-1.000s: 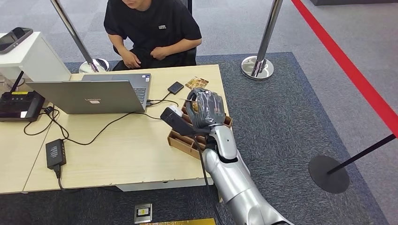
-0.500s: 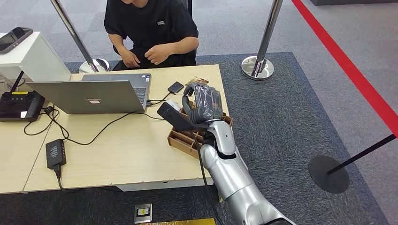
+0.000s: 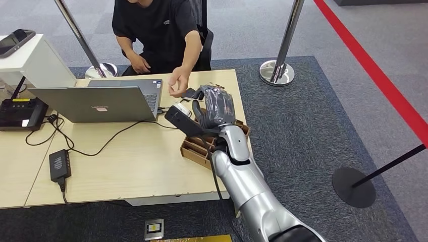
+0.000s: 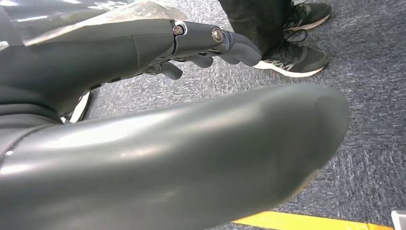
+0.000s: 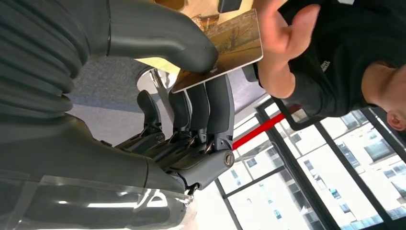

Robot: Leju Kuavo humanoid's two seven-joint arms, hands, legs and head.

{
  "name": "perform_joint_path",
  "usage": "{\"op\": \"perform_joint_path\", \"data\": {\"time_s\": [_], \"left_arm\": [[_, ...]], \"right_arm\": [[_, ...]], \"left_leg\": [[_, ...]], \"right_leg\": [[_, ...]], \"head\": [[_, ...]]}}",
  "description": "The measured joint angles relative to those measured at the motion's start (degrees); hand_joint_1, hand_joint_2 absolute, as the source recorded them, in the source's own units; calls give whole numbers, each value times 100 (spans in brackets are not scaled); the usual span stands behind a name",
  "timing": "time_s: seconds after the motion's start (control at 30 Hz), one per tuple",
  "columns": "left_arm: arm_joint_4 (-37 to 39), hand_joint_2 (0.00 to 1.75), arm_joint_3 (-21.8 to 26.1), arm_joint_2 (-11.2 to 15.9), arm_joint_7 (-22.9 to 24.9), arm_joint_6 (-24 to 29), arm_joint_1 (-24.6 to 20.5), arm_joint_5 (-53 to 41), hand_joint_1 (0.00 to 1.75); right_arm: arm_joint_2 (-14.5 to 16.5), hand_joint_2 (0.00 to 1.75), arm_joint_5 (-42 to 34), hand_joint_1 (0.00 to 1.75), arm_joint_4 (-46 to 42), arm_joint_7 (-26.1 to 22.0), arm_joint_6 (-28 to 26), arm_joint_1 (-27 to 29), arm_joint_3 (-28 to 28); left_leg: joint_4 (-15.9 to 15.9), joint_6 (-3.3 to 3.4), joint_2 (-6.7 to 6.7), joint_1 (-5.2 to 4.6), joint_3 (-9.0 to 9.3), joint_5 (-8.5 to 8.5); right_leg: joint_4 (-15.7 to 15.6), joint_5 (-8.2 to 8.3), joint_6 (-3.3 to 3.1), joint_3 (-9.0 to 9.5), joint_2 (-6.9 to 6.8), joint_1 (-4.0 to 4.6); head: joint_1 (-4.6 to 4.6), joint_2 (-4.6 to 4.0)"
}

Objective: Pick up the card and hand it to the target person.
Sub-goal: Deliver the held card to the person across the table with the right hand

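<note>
My right hand (image 3: 216, 107) is raised over the right end of the desk. It pinches a brown picture card (image 5: 231, 39) between the thumb (image 5: 158, 33) and the darker fingers (image 5: 210, 110). A seated person in a black shirt (image 3: 156, 27) reaches out, with their hand (image 3: 177, 83) just beside my right hand. In the right wrist view that person's hand (image 5: 282, 33) is at the card's far edge; I cannot tell whether it touches. My left hand (image 4: 201, 43) hangs by the floor and holds nothing.
A wooden card box (image 3: 194, 148) sits under my right forearm at the desk's right edge. A laptop (image 3: 96, 103), a small black device (image 3: 189, 93), cables and a power brick (image 3: 59, 164) lie on the desk (image 3: 131, 171). A stanchion base (image 3: 276, 71) stands behind.
My right hand has held the card nearly in place. The person's arm has come from their lap out over the desk to my hand.
</note>
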Motion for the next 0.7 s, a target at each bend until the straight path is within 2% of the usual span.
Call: {"op": "perform_joint_path", "data": {"time_s": [0.47,0.7], "left_arm": [[0,0,0,-9,49,4,1,-11,0],[2,0,-1,-9,65,15,1,-33,0]], "right_arm": [[0,175,-46,122,376,49,-129,-84,73],[0,175,-63,113,495,71,-189,-113,119]], "left_leg": [[0,0,0,0,-1,0],[0,0,0,0,-1,0]], "right_leg": [[0,0,0,0,0,0],[0,0,0,-1,0,0]], "head": [[0,0],[0,0]]}}
